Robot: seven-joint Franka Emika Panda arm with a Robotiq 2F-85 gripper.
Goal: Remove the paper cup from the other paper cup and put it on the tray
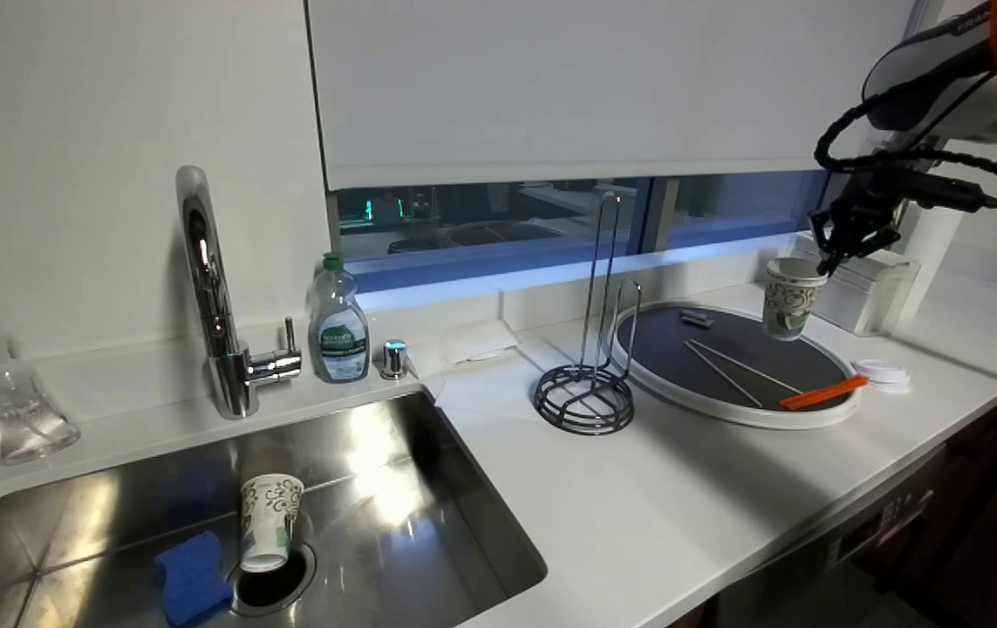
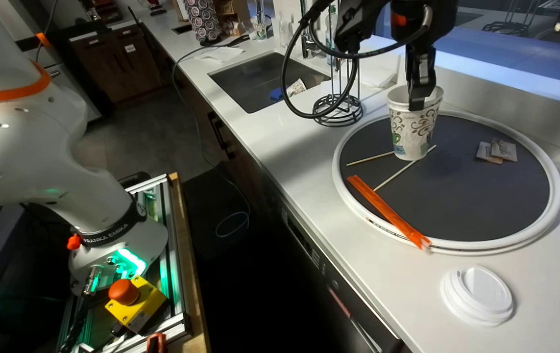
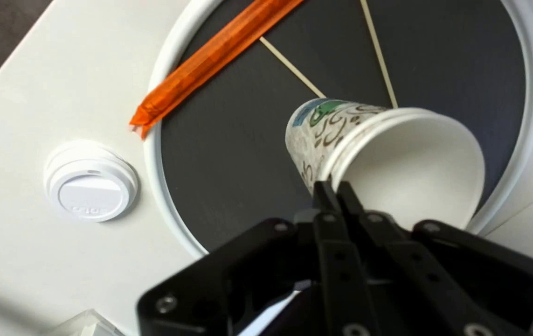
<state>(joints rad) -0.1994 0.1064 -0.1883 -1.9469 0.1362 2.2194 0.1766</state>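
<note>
Two patterned white paper cups are nested. In the wrist view two rims show: the inner cup [image 3: 415, 168] and the outer cup [image 3: 327, 128], which shows its printed side. The nested cups [image 1: 788, 298] also show in an exterior view as one cup [image 2: 413, 132], held in the air above the tray. My gripper [image 3: 336, 189] is shut on the cup edge, one finger inside and one outside. The inner rim lies between the fingertips; whether both rims are pinched I cannot tell. The tray [image 3: 229, 163] is dark grey with a pale rim, also in both exterior views [image 1: 651, 340] [image 2: 485, 206].
An orange wrapped strip [image 3: 215, 60] crosses the tray rim. Thin sticks [image 3: 378, 51] and small packets [image 2: 498, 150] lie on the tray. White lids [image 3: 91, 184] sit beside it. A black wire stand [image 1: 585, 401] is near. Another paper cup [image 1: 271, 519] lies in the sink [image 1: 463, 523].
</note>
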